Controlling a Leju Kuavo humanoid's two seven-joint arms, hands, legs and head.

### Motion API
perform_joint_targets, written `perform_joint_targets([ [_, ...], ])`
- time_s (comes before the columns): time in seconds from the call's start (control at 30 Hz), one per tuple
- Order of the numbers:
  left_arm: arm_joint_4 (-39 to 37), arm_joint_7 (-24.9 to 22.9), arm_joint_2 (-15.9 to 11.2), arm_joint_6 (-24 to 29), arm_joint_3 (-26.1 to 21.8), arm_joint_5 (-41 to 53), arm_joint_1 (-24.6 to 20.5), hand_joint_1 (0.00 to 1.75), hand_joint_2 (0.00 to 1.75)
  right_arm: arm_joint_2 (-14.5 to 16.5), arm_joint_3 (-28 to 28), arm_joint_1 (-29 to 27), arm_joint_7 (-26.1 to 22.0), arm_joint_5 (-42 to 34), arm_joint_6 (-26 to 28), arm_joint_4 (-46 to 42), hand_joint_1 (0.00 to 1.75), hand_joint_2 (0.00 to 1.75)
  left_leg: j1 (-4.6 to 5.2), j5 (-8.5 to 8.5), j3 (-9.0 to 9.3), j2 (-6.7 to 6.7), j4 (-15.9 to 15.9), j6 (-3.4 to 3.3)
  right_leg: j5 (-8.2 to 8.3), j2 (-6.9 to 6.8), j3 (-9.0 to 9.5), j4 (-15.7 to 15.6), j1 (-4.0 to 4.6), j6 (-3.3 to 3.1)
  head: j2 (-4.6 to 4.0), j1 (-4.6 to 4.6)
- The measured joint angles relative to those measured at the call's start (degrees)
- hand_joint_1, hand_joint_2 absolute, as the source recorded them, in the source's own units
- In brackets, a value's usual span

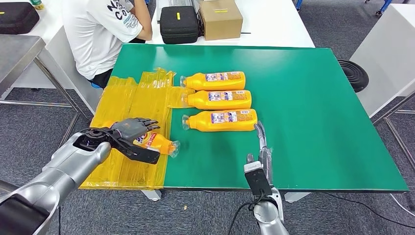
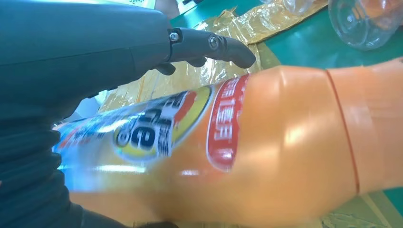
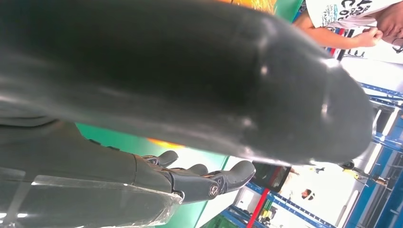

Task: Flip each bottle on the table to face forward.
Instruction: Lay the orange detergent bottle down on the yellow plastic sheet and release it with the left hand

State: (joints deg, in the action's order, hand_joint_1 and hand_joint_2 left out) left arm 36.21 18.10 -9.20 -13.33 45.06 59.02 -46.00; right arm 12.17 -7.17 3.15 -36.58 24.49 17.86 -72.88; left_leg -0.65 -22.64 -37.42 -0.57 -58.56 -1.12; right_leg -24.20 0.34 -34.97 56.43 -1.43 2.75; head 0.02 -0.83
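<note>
Three orange bottles lie side by side mid-table, clear caps pointing left and small printed labels facing up: the far one [image 1: 215,81], the middle one [image 1: 220,99] and the near one [image 1: 221,120]. My left hand [image 1: 128,134] is open at a fourth orange bottle [image 1: 159,143] over the yellow plastic sheet [image 1: 132,98] at the table's left edge. In the left wrist view this bottle [image 2: 266,152] shows its colourful front label, with dark fingers [image 2: 214,45] stretched out beside it. My right hand [image 1: 262,147] stands edge-on near the front edge, just short of the near bottle, fingers [image 3: 209,183] extended and holding nothing.
A person in a white shirt [image 1: 105,29] sits at the table's far left corner. A black case [image 1: 178,22] and a cardboard box [image 1: 220,18] stand on the white table beyond. The green table [image 1: 318,112] is bare on its right half.
</note>
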Motion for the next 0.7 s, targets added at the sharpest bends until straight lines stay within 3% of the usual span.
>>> perform_joint_targets([
  [0.13,1.9,1.1,-1.3,-1.8,1.4,0.4,0.0,0.00,0.00,0.0,0.4,-0.4,0.0,0.0,0.0,-0.4,0.00,0.00,0.00,0.00,0.00,0.01,0.0,0.00,0.00,0.00,-0.01,0.0,0.00,0.00,0.00,-0.01],
  [0.53,2.2,2.5,-2.9,-4.2,3.6,1.6,-0.5,0.00,0.00,0.0,1.1,-0.4,-0.1,-0.4,0.0,-0.4,0.00,0.00,0.00,0.00,0.00,0.01,0.0,0.00,0.00,0.01,-0.01,0.0,0.01,0.00,0.00,0.00],
  [0.7,4.2,5.3,-5.5,-7.6,4.6,-1.7,-2.0,0.00,0.00,0.0,1.2,-0.3,-0.2,-1.1,0.0,-0.4,0.00,0.00,-0.03,0.01,0.00,0.02,0.0,0.01,0.00,0.01,-0.02,0.0,0.05,0.00,0.00,0.00],
])
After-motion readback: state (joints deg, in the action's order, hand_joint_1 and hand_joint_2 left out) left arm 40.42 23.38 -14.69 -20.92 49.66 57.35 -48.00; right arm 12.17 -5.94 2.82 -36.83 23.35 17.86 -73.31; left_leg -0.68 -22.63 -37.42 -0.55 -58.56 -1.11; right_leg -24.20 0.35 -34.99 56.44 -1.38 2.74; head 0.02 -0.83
